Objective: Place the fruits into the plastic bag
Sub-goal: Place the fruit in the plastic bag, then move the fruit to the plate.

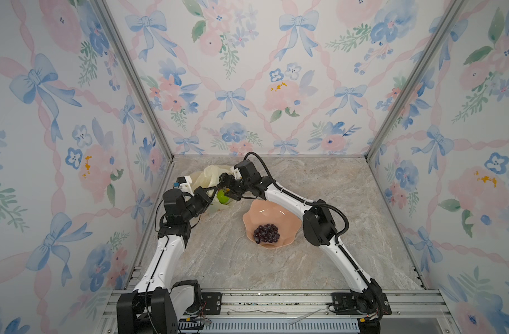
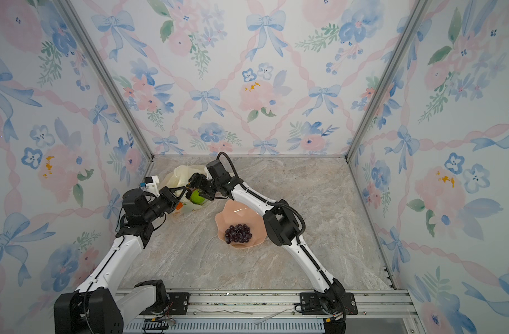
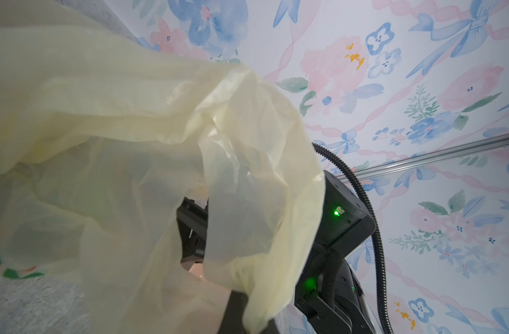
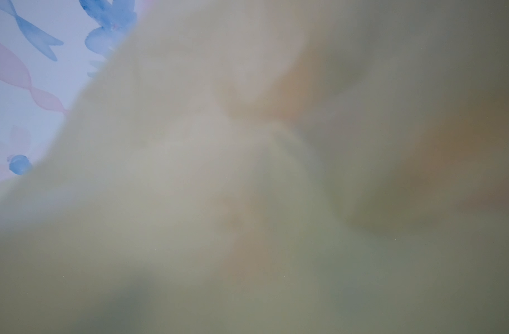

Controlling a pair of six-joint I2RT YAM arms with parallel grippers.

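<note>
The left pincer (image 1: 214, 192) is clamped on an edge of the plastic bag (image 1: 208, 176), and the thin film rises from its tip. In the left wrist view the pale yellow bag (image 3: 131, 130) hangs right in front of that pincer and covers most of the picture. The right pincer (image 1: 228, 191) faces the left one at close range, at the mouth of the bag. In both top views its two fingers stand apart, with nothing gripped between them. A green fruit (image 1: 223, 197) lies just under the right pincer, between the two pincers and at the bag's mouth. Whether it touches a finger cannot be told. The rest of the bag bulges up behind both pincers, on the far side from the robot's base. The right wrist view shows mostly blurred yellow film (image 4: 247, 173) pressed close to the lens. Behind the right pincer, partly under its own forearm and towards the base, a pink bowl (image 1: 288, 231) stands on the marble table (image 1: 319, 179). It is well apart from the bag. A bunch of dark purple grapes (image 1: 266, 233) lies in the near part of the bowl and shows in the second top view too (image 2: 238, 233).
</note>
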